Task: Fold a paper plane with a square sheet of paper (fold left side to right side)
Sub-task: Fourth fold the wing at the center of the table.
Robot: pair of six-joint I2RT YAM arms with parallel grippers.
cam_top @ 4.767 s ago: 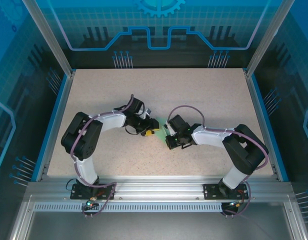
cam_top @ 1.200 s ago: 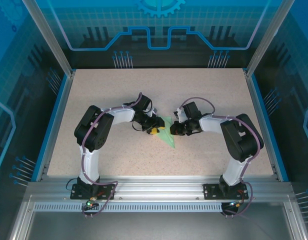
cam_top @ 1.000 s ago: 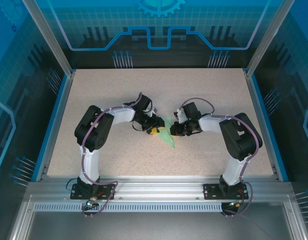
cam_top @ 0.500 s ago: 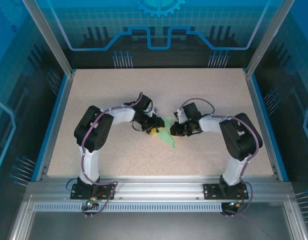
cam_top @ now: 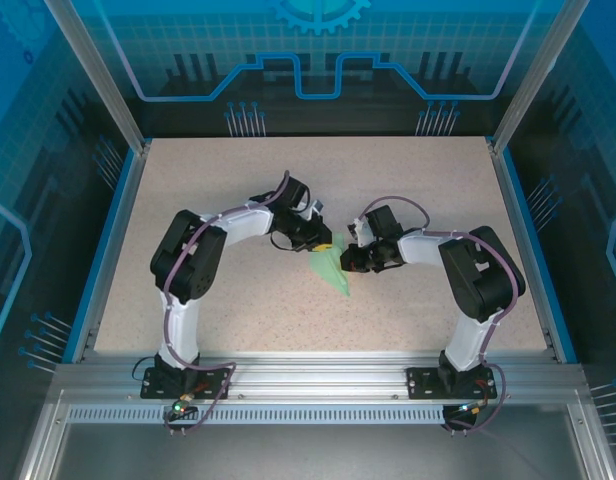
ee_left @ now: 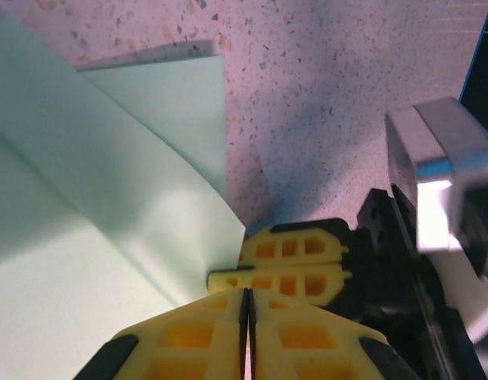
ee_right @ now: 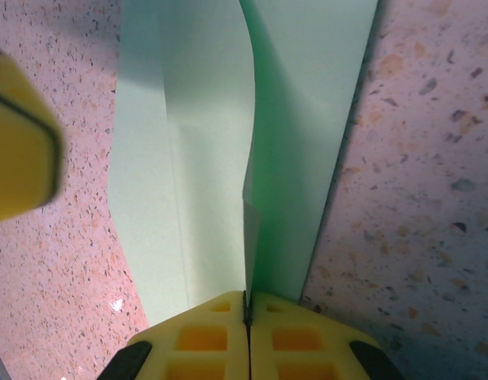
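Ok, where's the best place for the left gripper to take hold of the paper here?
The paper's loose left edge, coming in low from the left. The right gripper pinches the raised centre ridge, leaving the left flap free and seemingly a little off the table, so an edge pinch looks feasible. The left gripper is shut beside that flap and would have to open first.

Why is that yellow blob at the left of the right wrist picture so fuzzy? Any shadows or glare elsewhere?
Right wrist view: the yellow blob looks too near the lens to focus; the paper is sharp, shaded right of its raised fold. Left wrist view: the paper throws a shadow on the table; a metal block glares white. Top view: evenly lit and sharp.
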